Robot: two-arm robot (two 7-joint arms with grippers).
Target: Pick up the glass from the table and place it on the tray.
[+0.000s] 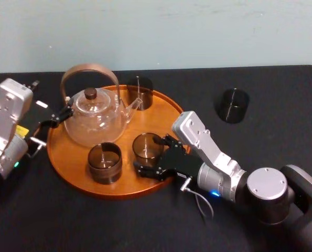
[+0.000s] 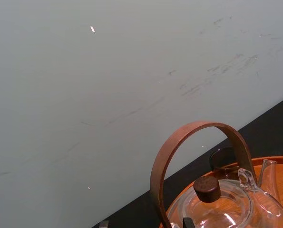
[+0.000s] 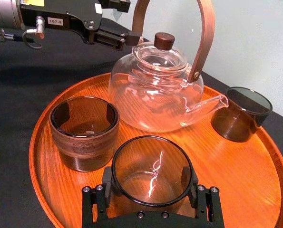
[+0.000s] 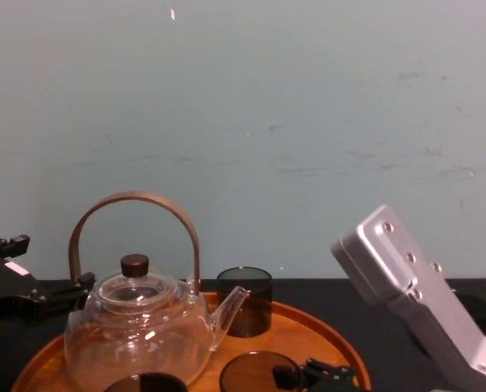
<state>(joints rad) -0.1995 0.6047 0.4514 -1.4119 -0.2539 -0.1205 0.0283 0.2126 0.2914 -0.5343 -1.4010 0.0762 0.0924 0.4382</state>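
A smoky dark glass [image 1: 147,146] stands upright on the front right part of the round orange-brown tray [image 1: 93,186]. My right gripper [image 1: 154,155] reaches in from the right and is shut on it, one finger against each side. The right wrist view shows the same glass [image 3: 151,166] close up between the fingers [image 3: 198,195], its base resting on the tray's wood [image 3: 36,156]. My left gripper [image 1: 65,113] waits at the tray's left rim, beside the glass teapot [image 1: 95,118]. The black table [image 1: 187,86] spreads all around the tray.
The teapot with its bent wooden handle fills the tray's back left. A second dark glass [image 1: 104,163] stands front left on the tray and a third [image 1: 140,92] at the back. Another dark glass [image 1: 232,105] stands on the table, back right.
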